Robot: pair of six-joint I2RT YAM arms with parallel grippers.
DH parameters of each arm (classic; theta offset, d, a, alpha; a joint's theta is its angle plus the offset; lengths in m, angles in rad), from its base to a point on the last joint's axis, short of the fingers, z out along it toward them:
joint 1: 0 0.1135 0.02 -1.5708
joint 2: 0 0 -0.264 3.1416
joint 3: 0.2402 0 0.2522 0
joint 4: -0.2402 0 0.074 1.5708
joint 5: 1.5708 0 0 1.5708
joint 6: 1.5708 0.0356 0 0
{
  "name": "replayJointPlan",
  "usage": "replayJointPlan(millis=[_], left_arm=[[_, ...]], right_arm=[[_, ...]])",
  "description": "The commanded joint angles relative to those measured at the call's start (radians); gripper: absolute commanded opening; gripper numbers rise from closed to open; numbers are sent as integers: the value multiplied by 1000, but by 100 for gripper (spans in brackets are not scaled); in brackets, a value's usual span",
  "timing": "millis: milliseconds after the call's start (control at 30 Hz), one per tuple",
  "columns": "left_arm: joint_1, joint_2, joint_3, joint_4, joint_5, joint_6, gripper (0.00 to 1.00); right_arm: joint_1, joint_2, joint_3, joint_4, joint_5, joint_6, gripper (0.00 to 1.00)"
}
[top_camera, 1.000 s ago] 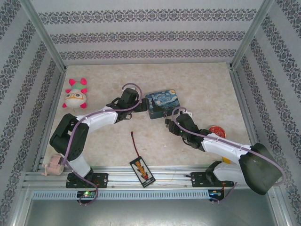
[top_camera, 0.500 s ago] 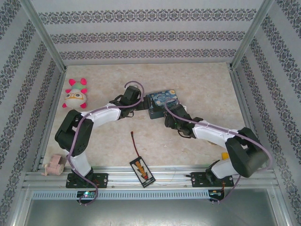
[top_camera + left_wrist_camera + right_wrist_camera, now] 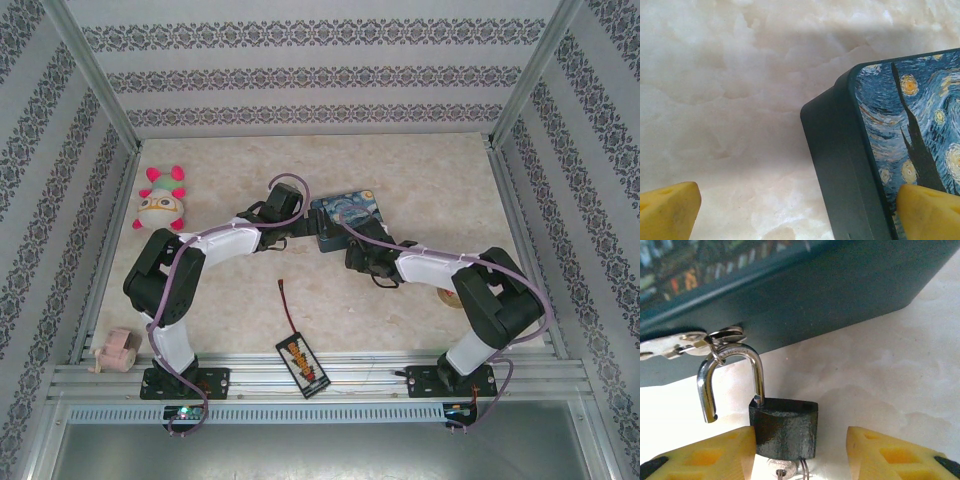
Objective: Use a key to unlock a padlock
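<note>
— Where is the padlock?
— The small dark padlock (image 3: 784, 427) hangs by its shackle (image 3: 730, 370) from the metal hasp (image 3: 670, 345) on the side of the starry-night tin (image 3: 840, 165), with its body low over the counter (image 3: 730, 90). One end of the shackle is out of the body. A silvery key (image 3: 782, 470) shows under the body.
— And the right gripper?
— The right gripper (image 3: 797, 440) is spread, with the padlock body between its yellow fingers (image 3: 715, 455). One is just beside it, the other is apart.
— The left one?
— The left gripper (image 3: 795, 200) is spread wide at a corner of the tin.
</note>
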Motion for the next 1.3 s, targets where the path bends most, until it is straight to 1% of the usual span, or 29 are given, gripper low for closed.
replayJointPlan(millis=[0,133,233,533,733,800,900,1167,1267], left_arm=[[1,31,11,-87,-14,7,99],[2,33,10,-97,-27,5,99],[2,31,8,-105,-38,8,99],[1,31,7,-132,-59,12,99],[3,31,-7,-135,-63,-7,99],[2,29,-10,-135,-62,-16,99],[3,26,-16,-131,-65,-24,99],[2,-7,-20,-122,-81,-31,99],[1,-37,-35,-87,-76,-22,99]], right_arm=[[-12,29,21,11,-12,1,49],[-15,38,19,18,-11,9,47],[-18,40,21,21,-12,10,41],[-20,40,0,43,-18,28,30],[-16,29,-31,93,-33,67,17],[-16,29,-33,95,-36,73,9],[-13,29,-33,99,-40,75,0],[-6,16,-34,104,-53,96,0],[-6,2,-48,114,-52,109,0]])
